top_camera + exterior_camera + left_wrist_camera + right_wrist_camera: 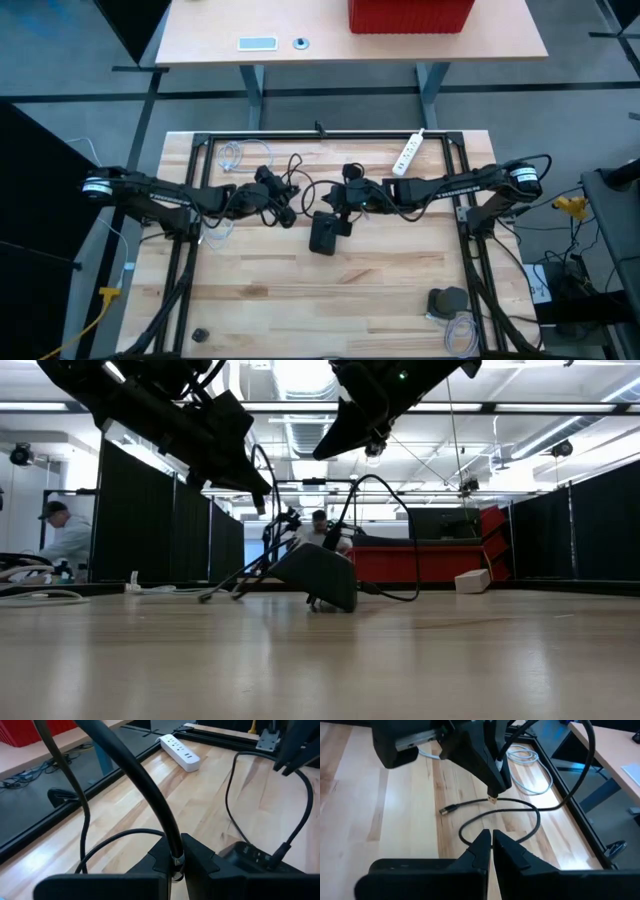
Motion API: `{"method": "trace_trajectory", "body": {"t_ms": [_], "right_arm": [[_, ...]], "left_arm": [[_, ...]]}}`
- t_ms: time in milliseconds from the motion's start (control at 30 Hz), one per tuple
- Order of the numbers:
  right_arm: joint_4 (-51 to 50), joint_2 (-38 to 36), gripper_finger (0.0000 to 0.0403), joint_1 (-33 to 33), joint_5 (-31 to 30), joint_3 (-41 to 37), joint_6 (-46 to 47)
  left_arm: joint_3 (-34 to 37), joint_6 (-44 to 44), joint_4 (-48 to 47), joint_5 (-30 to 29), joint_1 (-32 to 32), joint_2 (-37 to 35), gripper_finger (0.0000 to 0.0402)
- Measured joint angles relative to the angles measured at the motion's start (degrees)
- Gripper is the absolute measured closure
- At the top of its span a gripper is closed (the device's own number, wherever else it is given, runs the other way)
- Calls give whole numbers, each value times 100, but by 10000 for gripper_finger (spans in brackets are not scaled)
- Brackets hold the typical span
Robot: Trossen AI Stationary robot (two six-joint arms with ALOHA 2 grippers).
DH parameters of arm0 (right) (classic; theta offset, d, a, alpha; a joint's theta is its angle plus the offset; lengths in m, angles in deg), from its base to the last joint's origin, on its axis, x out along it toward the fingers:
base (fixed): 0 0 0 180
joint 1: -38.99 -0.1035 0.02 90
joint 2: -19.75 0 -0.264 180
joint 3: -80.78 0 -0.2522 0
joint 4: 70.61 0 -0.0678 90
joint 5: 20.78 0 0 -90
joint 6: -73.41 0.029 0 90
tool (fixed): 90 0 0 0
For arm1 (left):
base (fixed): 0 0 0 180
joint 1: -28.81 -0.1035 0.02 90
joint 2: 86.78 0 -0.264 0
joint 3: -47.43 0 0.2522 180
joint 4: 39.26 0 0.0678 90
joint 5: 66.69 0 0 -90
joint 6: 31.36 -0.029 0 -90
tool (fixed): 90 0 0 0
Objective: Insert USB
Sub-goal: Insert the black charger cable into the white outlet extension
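Note:
A black box (323,232) lies mid-table, tilted in the low view (325,575), with a black cord plugged into it (279,852). My left gripper (174,851) comes in from the table's left (285,205). It hangs above the table and is shut on a black USB cable (150,795). The cable's metal plug tip (492,798) pokes out past the left fingers. My right gripper (491,836) reaches in from the right (338,198). It faces the plug a short way off and is shut with nothing between its fingers. My left gripper pinches the black cable's plug end (175,859) between its two fingers. The fingers slant downward from the table's left and lie along the cable. The metal tip (492,798) sticks out beyond the fingertips, clear of the table. The cable runs back over the gripper.
A white power strip (408,152) lies at the far right, and a white coiled cable (525,757) at the far left. A loose black cord with a small connector (449,809) loops on the wood under the grippers. A grey object (447,300) sits near right. A black frame rail (330,137) borders the table.

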Motion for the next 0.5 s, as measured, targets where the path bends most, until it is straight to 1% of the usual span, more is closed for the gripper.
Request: {"method": "trace_trajectory", "body": {"t_ms": [300, 500], "right_arm": [[259, 0, 401, -26, 66, -241, 172], [279, 0, 400, -37, 149, -254, 193]], "left_arm": [[0, 68, 0, 0, 51, 0, 385], [2, 57, 1, 2, 99, 0, 385]]}}
